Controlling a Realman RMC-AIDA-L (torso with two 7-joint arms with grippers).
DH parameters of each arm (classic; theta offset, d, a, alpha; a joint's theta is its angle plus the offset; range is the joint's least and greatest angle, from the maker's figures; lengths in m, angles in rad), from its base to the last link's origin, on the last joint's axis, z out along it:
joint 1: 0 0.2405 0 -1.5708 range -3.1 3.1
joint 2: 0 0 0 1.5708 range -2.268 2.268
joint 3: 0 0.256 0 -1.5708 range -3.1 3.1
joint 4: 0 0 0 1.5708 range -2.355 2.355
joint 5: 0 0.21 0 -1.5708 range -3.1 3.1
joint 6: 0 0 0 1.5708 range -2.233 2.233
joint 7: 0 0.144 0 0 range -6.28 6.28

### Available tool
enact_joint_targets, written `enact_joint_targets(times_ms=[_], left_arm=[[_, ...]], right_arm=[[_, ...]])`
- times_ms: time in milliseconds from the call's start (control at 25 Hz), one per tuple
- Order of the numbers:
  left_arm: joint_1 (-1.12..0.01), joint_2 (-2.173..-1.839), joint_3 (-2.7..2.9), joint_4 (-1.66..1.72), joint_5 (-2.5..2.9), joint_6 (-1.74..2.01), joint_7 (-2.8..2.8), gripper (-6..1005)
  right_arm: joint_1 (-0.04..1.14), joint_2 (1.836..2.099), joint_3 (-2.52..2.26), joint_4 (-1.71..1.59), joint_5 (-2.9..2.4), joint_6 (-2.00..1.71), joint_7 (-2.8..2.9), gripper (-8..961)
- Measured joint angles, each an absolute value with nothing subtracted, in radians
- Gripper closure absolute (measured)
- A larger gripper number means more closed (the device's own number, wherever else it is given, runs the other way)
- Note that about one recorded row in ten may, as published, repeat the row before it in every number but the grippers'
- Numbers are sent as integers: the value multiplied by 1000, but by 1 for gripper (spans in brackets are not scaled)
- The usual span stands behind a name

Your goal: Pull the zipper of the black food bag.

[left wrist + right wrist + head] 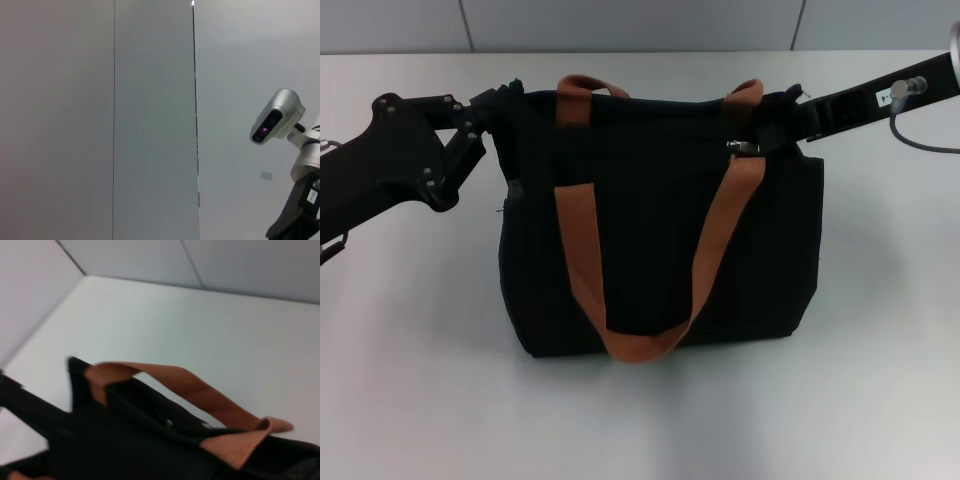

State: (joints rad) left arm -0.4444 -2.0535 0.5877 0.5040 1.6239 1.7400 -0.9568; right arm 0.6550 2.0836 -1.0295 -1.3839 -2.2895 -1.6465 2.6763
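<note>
The black food bag (655, 240) stands on the white table (420, 380), with one orange-brown handle (640, 345) hanging down its front. The zipper's silver pull tab (744, 147) sits on the zip line near the bag's upper right corner. My right gripper (772, 128) reaches in from the right and is right at the pull tab, black against the black fabric. My left gripper (505, 108) is against the bag's upper left corner. The right wrist view shows the bag's top edge (130, 440) and a handle (170, 380). The left wrist view shows no bag.
The table is bare around the bag, with a grey wall (640, 25) behind it. The left wrist view shows only wall panels (150, 125) and a silver camera unit (277, 117) on a black arm. A grey cable (920, 140) hangs by my right arm.
</note>
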Motion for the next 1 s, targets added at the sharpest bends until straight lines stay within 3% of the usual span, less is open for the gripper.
enact_joint_targets(times_ms=[400, 640, 1000], left_arm=[[-447, -2056, 592, 503, 1625, 1737, -955, 855], [-452, -2060, 596, 499, 1629, 1738, -962, 850], [-461, -2062, 596, 500, 1630, 1722, -1002, 843]], right_arm=[[567, 2072, -845, -1264, -1875, -1691, 2420, 926], [521, 2044, -773, -993, -1639, -1772, 2057, 657], [473, 2045, -733, -731, -1611, -1926, 1524, 362]])
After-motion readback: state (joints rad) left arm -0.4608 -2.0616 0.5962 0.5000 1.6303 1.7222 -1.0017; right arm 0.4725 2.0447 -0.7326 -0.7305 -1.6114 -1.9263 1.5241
